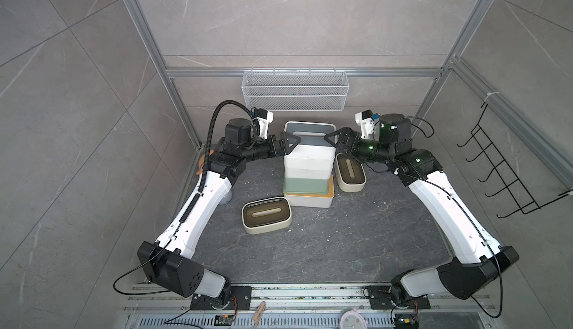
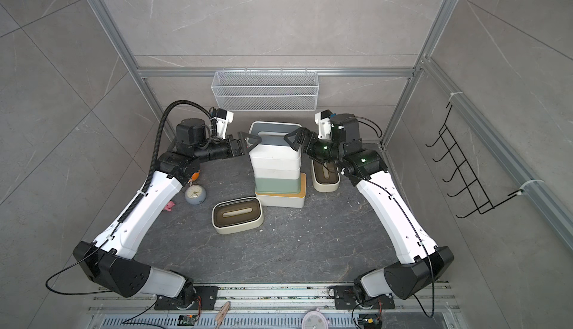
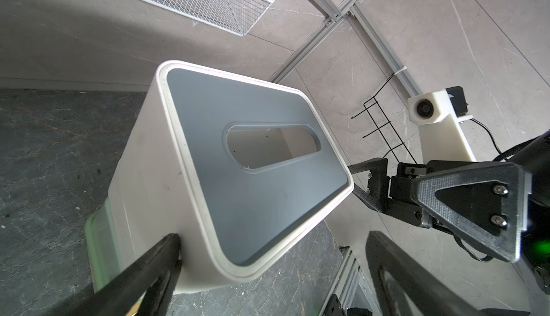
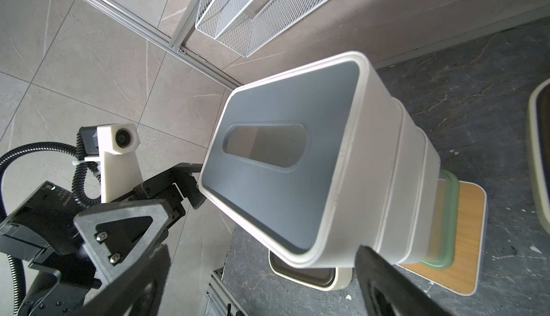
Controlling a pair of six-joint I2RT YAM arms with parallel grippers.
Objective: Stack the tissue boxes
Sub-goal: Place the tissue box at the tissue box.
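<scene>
Several tissue boxes form a tall stack mid-table. A white box with a bamboo lid (image 1: 310,202) is at the bottom, then a pale green box (image 1: 307,185) and two white ones. A white box with a grey slotted lid (image 1: 310,132) (image 3: 253,165) (image 4: 282,165) tops it. Two cream boxes with brown lids lie loose, one in front (image 1: 266,216) (image 2: 237,214) and one to the right (image 1: 350,172) (image 2: 325,175). My left gripper (image 1: 291,144) (image 3: 273,270) is open at the top box's left end, one finger (image 3: 160,255) against its side. My right gripper (image 1: 335,144) (image 4: 262,275) stands open at the right end.
A white wire mesh basket (image 1: 294,90) hangs on the back wall above the stack. A black wire rack (image 1: 508,172) is mounted on the right wall. A small alarm clock (image 2: 195,194) and a pink toy (image 2: 169,206) lie under the left arm. Aluminium frame posts stand at the corners.
</scene>
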